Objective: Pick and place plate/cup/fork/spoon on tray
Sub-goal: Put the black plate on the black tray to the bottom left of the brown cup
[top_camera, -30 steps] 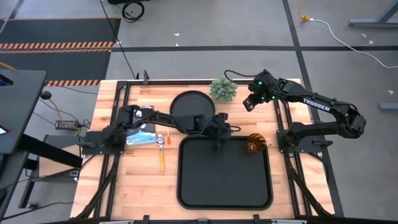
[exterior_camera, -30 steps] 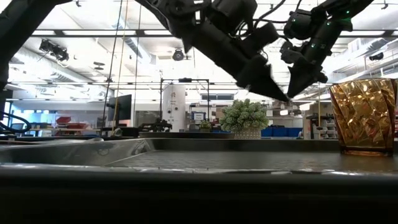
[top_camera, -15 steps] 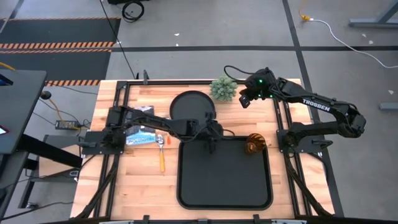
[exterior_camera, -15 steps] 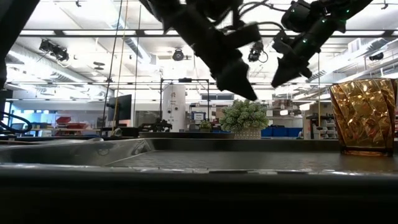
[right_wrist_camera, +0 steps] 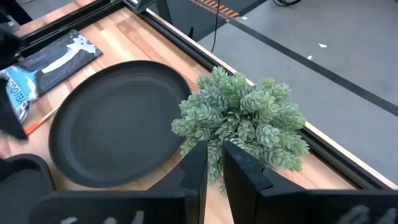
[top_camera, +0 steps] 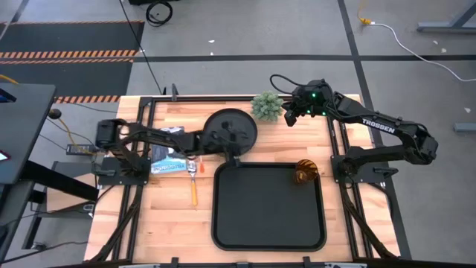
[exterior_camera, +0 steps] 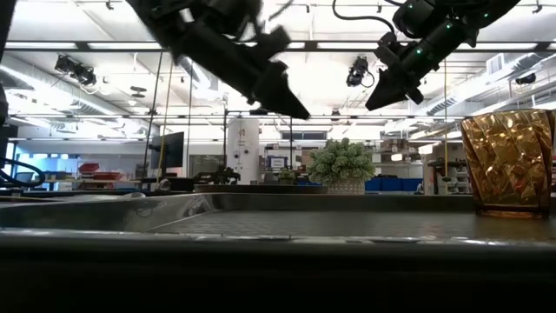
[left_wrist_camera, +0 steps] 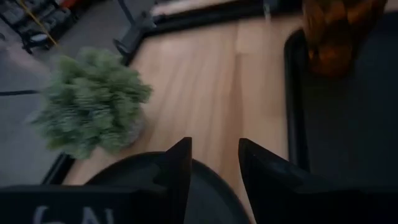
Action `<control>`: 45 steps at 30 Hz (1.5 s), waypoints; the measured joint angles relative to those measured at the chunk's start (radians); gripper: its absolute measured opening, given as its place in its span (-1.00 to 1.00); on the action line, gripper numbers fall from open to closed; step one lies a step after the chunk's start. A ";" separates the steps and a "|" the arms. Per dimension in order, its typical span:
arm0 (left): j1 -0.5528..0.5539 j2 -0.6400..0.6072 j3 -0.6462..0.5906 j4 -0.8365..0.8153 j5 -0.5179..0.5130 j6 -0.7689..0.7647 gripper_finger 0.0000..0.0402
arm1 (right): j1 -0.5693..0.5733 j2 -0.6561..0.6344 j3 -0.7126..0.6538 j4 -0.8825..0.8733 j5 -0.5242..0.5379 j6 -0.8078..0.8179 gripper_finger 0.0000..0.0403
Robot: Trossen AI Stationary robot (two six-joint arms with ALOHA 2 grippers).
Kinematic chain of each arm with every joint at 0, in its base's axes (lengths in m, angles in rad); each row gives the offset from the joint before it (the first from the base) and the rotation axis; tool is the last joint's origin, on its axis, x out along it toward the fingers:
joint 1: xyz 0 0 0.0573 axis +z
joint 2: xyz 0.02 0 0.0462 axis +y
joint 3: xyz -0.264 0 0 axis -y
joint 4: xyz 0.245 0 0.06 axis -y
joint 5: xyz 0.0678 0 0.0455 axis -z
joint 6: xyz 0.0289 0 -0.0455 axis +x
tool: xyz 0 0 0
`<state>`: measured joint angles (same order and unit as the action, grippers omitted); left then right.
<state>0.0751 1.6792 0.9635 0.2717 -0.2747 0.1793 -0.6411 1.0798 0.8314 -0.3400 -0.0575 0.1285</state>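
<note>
In the overhead view, the left claw is hovering with its fingers parted and empty at the lower right rim of the plate, which is lying at upper centre on the desk. The right claw, fingers slightly parted and empty, is hanging just right of the potted plant. The cup is standing in the tray's upper right corner. The fork and spoon are lying left of the tray.

Amber cup upright in black tray's corner
</note>
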 joint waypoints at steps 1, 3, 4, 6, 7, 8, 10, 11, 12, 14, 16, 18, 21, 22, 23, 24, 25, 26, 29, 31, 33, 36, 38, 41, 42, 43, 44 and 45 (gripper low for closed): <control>0.010 -0.019 -0.027 0.032 0.010 -0.018 -0.30 | 0.002 0.000 0.000 -0.001 -0.001 0.001 -0.73; 0.034 -0.060 -0.079 0.070 0.040 -0.050 -0.30 | 0.008 0.000 0.000 -0.005 -0.007 0.002 -0.73; 0.044 -0.077 -0.097 0.077 0.047 -0.068 -0.30 | 0.012 0.000 0.000 -0.005 -0.008 0.002 -0.73; 0.066 -0.112 -0.126 0.092 0.055 -0.091 -0.30 | 0.017 0.000 0.000 -0.011 -0.008 0.002 -0.73; 0.076 -0.127 -0.137 0.093 0.055 -0.099 -0.30 | 0.022 0.000 0.000 -0.011 -0.008 0.002 -0.73; 0.089 -0.137 -0.143 0.092 0.057 -0.112 -0.30 | 0.025 0.000 0.000 -0.012 -0.008 0.001 -0.73; 0.117 -0.150 -0.157 0.085 0.057 -0.130 -0.30 | 0.030 0.000 0.000 -0.011 -0.007 0.000 -0.73; 0.131 -0.157 -0.163 0.075 0.058 -0.142 -0.30 | 0.032 0.000 0.000 -0.010 -0.004 0.000 -0.73; 0.147 -0.160 -0.167 0.081 0.059 -0.148 -0.30 | 0.032 0.000 0.000 -0.009 0.000 -0.001 -0.73; 0.185 -0.161 -0.173 0.086 0.080 -0.175 -0.30 | 0.033 0.000 0.000 -0.004 0.002 -0.001 -0.73; 0.233 -0.160 -0.186 0.086 0.136 -0.205 -0.30 | 0.033 0.000 0.000 -0.004 0.004 -0.001 -0.73; 0.284 -0.159 -0.202 0.095 0.177 -0.235 -0.30 | 0.033 0.000 0.000 -0.001 0.004 -0.001 -0.73; 0.370 -0.159 -0.220 0.080 0.194 -0.302 -0.30 | 0.033 0.000 0.000 0.011 0.004 -0.006 -0.73; 0.399 -0.158 -0.220 0.064 0.194 -0.328 -0.30 | 0.033 0.000 0.000 0.015 0.004 -0.008 -0.73; 0.428 -0.158 -0.219 0.050 0.194 -0.349 -0.30 | 0.033 0.000 0.000 0.018 0.004 -0.008 -0.73; 0.451 -0.155 -0.219 0.036 0.194 -0.369 -0.30 | 0.033 0.000 0.000 0.020 0.004 -0.008 -0.73; 0.473 -0.148 -0.219 0.027 0.193 -0.388 -0.30 | 0.033 0.000 0.000 0.022 0.004 -0.009 -0.73; 0.493 -0.142 -0.219 0.010 0.193 -0.407 -0.30 | 0.034 0.000 0.000 0.023 0.004 -0.009 -0.73; 0.536 -0.128 -0.215 -0.030 0.194 -0.427 -0.30 | 0.034 0.000 0.000 0.025 0.004 -0.009 -0.73; 0.567 -0.118 -0.213 -0.088 0.199 -0.431 -0.30 | 0.038 0.000 0.000 0.025 0.004 -0.009 -0.73; 0.604 -0.104 -0.199 -0.159 0.241 -0.431 -0.30 | 0.044 0.000 0.000 0.027 0.004 -0.018 -0.73; 0.660 -0.090 -0.158 -0.269 0.359 -0.430 -0.30 | 0.058 0.000 0.000 0.039 0.004 -0.029 -0.73; 0.685 -0.080 -0.129 -0.353 0.408 -0.425 -0.30 | 0.067 0.000 0.000 0.047 0.004 -0.036 -0.73; 0.703 -0.073 -0.087 -0.441 0.418 -0.400 -0.30 | 0.075 0.000 0.000 0.054 0.003 -0.046 -0.73; 0.706 -0.074 -0.077 -0.456 0.419 -0.392 -0.30 | 0.077 0.000 0.000 0.054 0.004 -0.046 -0.73; 0.708 -0.074 -0.069 -0.470 0.420 -0.382 -0.30 | 0.077 0.000 0.000 0.056 0.004 -0.047 -0.73; 0.708 -0.074 -0.062 -0.491 0.426 -0.377 -0.30 | 0.077 0.000 0.000 0.056 0.003 -0.046 -0.73; 0.708 -0.074 -0.058 -0.511 0.433 -0.372 -0.30 | 0.078 0.000 0.000 0.057 0.004 -0.047 -0.73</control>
<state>0.7826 1.6054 0.9059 -0.2389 0.1582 -0.1930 -0.5636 1.0798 0.8314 -0.2835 -0.0540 0.0820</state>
